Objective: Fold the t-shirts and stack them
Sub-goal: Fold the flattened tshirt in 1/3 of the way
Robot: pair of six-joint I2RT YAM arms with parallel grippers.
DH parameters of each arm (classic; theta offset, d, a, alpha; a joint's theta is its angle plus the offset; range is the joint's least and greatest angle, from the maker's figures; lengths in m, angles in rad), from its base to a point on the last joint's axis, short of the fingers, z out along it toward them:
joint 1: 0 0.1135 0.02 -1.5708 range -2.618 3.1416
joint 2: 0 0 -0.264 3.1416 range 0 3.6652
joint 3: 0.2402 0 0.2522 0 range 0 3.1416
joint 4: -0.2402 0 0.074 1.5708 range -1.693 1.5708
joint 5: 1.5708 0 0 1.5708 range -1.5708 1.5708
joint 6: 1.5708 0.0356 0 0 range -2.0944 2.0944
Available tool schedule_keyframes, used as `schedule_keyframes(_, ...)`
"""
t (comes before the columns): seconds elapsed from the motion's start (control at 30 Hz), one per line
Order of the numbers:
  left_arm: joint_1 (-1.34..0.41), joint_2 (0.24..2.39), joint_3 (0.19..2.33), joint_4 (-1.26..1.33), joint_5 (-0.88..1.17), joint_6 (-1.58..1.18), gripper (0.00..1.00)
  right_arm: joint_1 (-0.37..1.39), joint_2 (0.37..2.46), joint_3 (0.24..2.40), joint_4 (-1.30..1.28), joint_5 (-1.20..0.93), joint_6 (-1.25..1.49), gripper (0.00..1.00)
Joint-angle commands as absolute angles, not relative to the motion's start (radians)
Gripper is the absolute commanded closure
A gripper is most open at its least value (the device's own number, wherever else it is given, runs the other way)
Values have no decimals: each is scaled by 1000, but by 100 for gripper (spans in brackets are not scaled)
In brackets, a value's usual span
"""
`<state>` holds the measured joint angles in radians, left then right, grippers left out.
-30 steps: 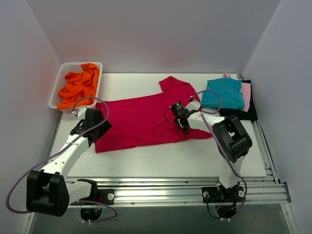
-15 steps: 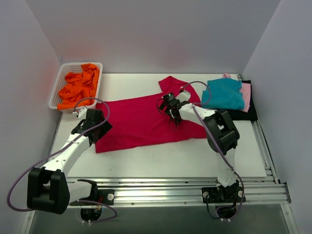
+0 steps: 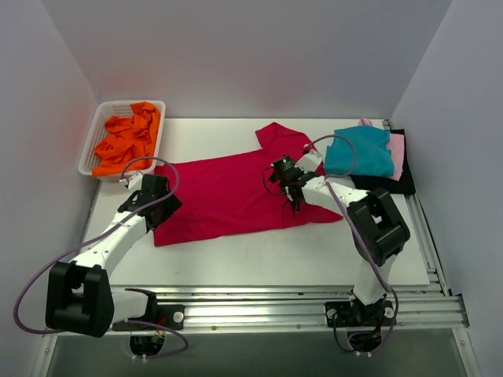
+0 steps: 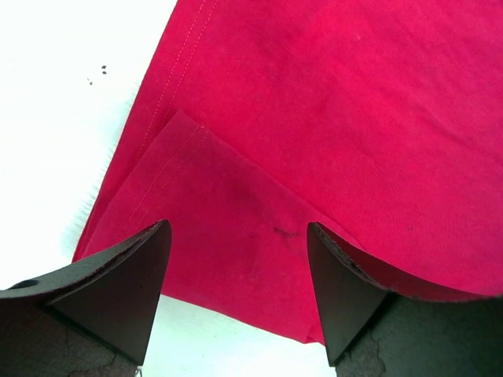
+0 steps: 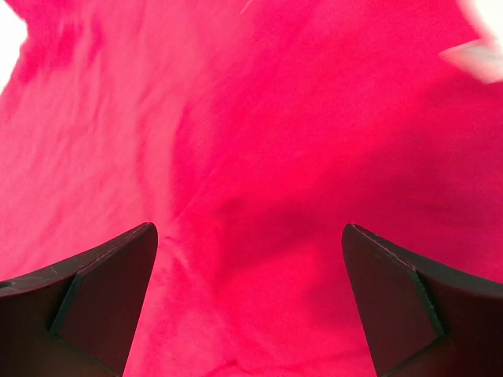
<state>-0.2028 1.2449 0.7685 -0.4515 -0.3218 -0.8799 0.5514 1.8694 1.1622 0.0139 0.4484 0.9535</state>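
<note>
The right gripper [image 3: 292, 201] has slid back right over the red shirt [image 3: 224, 196], jaws apart. The left gripper [image 3: 158, 206] stays over the hem, jaws apart. The shirt lies flat on the tabletop [image 3: 236, 255], its near side already folded over.

Crimson t-shirt [image 3: 228, 196] on table [image 3: 236, 263] (basket [image 3: 118, 104] too)

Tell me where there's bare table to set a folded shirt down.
Bare: the near strip of table in front of the red shirt, and the back strip between the basket and the shirt's sleeve. Crowded: far right, where the teal, pink and black stack sits beside the right gripper.
</note>
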Motion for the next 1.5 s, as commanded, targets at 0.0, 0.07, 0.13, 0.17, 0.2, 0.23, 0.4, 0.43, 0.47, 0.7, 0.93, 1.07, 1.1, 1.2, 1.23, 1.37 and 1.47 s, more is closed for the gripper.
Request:
schedule_keyframes(0.0, -213, 1279, 837, -426, -341, -885, 22, 552, 1723, 1121, -66, 661, 986, 1)
schedule_keyframes(0.07, -236, 1281, 835, -422, -341, -885, 22, 552, 1645, 1054, -49, 693, 1011, 10)
schedule_keyframes(0.13, -256, 1275, 804, -393, -347, -893, 23, 554, 1583, 982, -38, 712, 1029, 22)
schedule_keyframes(0.17, -279, 1273, 790, -382, -348, -894, 24, 554, 1571, 965, -28, 716, 1031, 43)
schedule_keyframes(0.2, -293, 1281, 778, -371, -353, -906, 24, 552, 1565, 951, -26, 715, 1035, 56)
schedule_keyframes(0.23, -307, 1287, 763, -359, -357, -911, 24, 551, 1563, 928, -25, 712, 1035, 68)
schedule_keyframes(0.4, -385, 1388, 759, -348, -379, -942, 43, 545, 1603, 848, 84, 629, 1020, 100)
schedule_keyframes(0.43, -391, 1402, 761, -344, -383, -943, 53, 543, 1617, 835, 107, 600, 1020, 100)
schedule_keyframes(0.47, -397, 1416, 761, -338, -387, -945, 58, 543, 1626, 809, 157, 586, 1017, 100)
schedule_keyframes(0.7, -407, 1548, 778, -293, -397, -940, 95, 499, 1759, 747, 357, 425, 979, 100)
schedule_keyframes(0.93, -422, 1557, 764, -299, -428, -942, 97, 499, 1755, 657, 324, 451, 1049, 100)
schedule_keyframes(1.07, -423, 1562, 781, -350, -430, -942, 98, 515, 1688, 594, 223, 480, 1118, 100)
schedule_keyframes(1.1, -428, 1559, 785, -369, -430, -942, 98, 521, 1671, 578, 216, 477, 1126, 100)
schedule_keyframes(1.2, -448, 1546, 785, -383, -433, -946, 98, 564, 1593, 542, 149, 489, 1196, 100)
schedule_keyframes(1.23, -452, 1545, 787, -391, -433, -946, 98, 589, 1577, 538, 100, 498, 1213, 100)
schedule_keyframes(1.37, -480, 1529, 785, -439, -433, -962, 98, 676, 1496, 529, -50, 551, 1322, 100)
schedule_keyframes(1.47, -506, 1502, 763, -466, -417, -979, 98, 739, 1408, 505, -145, 584, 1400, 100)
